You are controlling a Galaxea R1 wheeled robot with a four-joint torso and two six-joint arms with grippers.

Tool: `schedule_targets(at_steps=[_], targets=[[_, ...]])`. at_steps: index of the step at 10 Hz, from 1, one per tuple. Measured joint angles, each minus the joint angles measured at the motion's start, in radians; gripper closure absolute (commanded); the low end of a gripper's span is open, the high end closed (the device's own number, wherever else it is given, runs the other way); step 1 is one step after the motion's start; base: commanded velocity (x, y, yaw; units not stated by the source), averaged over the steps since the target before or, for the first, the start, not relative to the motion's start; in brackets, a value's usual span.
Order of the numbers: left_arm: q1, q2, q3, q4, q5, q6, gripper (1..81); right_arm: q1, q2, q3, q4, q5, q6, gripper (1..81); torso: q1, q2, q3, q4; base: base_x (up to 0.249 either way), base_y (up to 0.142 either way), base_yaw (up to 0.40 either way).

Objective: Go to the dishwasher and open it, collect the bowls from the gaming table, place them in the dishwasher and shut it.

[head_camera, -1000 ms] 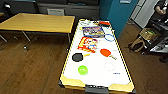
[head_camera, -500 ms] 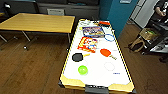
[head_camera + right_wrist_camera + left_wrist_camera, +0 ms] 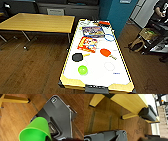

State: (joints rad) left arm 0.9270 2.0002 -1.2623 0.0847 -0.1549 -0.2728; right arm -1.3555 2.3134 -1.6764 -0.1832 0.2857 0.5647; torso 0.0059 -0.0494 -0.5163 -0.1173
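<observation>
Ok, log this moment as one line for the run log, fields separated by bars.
place: at gaming table end | right gripper: shut on green bowl | on table: second green bowl, two paddles, boxes

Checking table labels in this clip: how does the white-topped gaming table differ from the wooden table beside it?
The gaming table has a glossy white top with yellow edging and a black slot at its near end; the wooden table is plain tan. The gaming table carries clutter, including a green bowl, two paddles and boxes; the wooden table's top looks bare. The wooden table stands on thin metal legs. Both are rectangular and stand on the same wood floor.
</observation>
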Motion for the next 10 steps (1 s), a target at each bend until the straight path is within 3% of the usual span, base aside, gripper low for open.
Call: schedule_targets(at_steps=[6, 8, 10], targets=[[-0.256, -0.076, 0.091, -0.001, 0.077, -0.326, 1.0, -0.044, 0.225, -0.291, -0.027, 0.009, -0.007, 81.1, 0.000, 0.000, 0.000, 0.000, 0.000, 0.000, 0.000], [-0.322, -0.074, 0.096, -0.001, 0.117, -0.384, 1.0, -0.048, 0.271, -0.344, -0.030, 0.003, -0.007, 81.1, 0.000, 0.000, 0.000, 0.000, 0.000, 0.000, 0.000], [-0.391, -0.031, 0.090, -0.001, 0.179, -0.413, 1.0, -0.050, 0.309, -0.382, -0.031, -0.007, -0.009, 81.1, 0.000, 0.000, 0.000, 0.000, 0.000, 0.000, 0.000]])
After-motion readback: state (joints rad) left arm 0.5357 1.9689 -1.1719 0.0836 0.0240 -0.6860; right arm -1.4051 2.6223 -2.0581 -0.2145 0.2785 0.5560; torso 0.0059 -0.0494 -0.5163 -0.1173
